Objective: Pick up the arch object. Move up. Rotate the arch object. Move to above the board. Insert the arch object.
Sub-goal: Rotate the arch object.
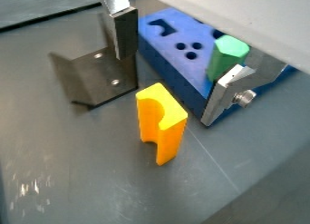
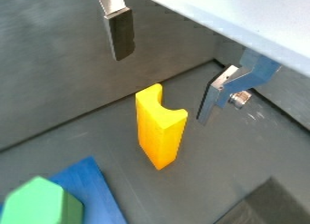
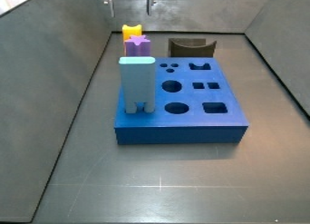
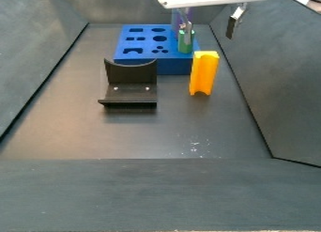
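The gripper [image 2: 173, 57] hangs released above the arch object [image 2: 159, 127], fingers [image 2: 119, 33] spread apart and grasping nothing. The arch object stands upright on the floor (notch running down one side) below the hand, just beside the board [image 4: 141, 44] and the fixture [image 4: 129, 81].

the arch object [image 2: 160, 128] stands upright on the dark worktop [image 2: 72, 92], its notch running down one side. the tool [image 2: 169, 66] hangs above it with jaws spread wide and empty: one silver finger [image 2: 119, 26] to one side, the second [image 2: 220, 90] to the far side, neither touching the block. a corner of the blue board [image 2: 91, 182] shows nearby, with a green piece [image 2: 36, 205] on it.
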Controlling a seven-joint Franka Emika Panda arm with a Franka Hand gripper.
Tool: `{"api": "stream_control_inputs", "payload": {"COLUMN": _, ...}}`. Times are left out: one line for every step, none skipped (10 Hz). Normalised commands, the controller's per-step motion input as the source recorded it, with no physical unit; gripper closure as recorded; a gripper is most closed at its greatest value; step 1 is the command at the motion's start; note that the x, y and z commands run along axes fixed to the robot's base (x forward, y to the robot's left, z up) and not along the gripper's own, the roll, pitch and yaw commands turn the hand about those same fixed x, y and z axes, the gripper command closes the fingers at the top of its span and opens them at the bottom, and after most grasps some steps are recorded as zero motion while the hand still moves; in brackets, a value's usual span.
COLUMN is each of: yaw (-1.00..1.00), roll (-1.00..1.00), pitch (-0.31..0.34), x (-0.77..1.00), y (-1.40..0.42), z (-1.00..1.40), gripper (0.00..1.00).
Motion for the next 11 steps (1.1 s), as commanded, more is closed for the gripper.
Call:
{"api": "stream_control_inputs", "payload": {"yaw": 1.00, "roll": 0.00, "pitch": -0.002, "x": 0.03, "y": 0.00, "z": -0.05, "gripper": 0.00}}
{"api": "stream_control_inputs", "payload": {"yaw": 1.00, "roll": 0.00, "pitch": -0.002, "x": 0.03, "y": 0.00, "z": -0.05, "gripper": 0.00}}
{"api": "stream_control_inputs", "payload": {"yaw": 1.00, "roll": 0.00, "pitch": -0.003, "x": 0.03, "y": 0.00, "z": -0.04, "gripper": 0.00}}
{"api": "stream_control_inputs", "payload": {"yaw": 1.00, "roll": 0.00, "pitch": -0.003, "x": 0.04, "y": 0.00, "z": -0.04, "gripper": 0.00}}
{"api": "stream_control_inputs", "payload": {"yaw": 1.00, "roll": 0.00, "pitch": -0.003, "x": 0.04, "y": 0.00, "z": -0.04, "gripper": 0.00}}
{"api": "stream_control_inputs", "payload": {"yaw": 1.00, "roll": 0.00, "pitch": -0.003, "x": 0.04, "y": 0.00, "z": -0.04, "gripper": 0.00}}
{"api": "stream_control_inputs", "payload": {"yaw": 1.00, "roll": 0.00, "pitch": -0.003, "x": 0.04, "y": 0.00, "z": -0.04, "gripper": 0.00}}
{"api": "stream_control_inputs", "payload": {"yaw": 1.00, "roll": 0.00, "pitch": -0.003, "x": 0.04, "y": 0.00, "z": -0.04, "gripper": 0.00}}
{"api": "stream_control_inputs", "payload": {"yaw": 1.00, "roll": 0.00, "pitch": -0.004, "x": 0.04, "y": 0.00, "z": -0.04, "gripper": 0.00}}
{"api": "stream_control_inputs", "payload": {"yaw": 1.00, "roll": 0.00, "pitch": -0.004, "x": 0.04, "y": 0.00, "z": -0.04, "gripper": 0.00}}
{"api": "stream_control_inputs", "payload": {"yaw": 1.00, "roll": 0.00, "pitch": -0.004, "x": 0.04, "y": 0.00, "z": -0.04, "gripper": 0.00}}
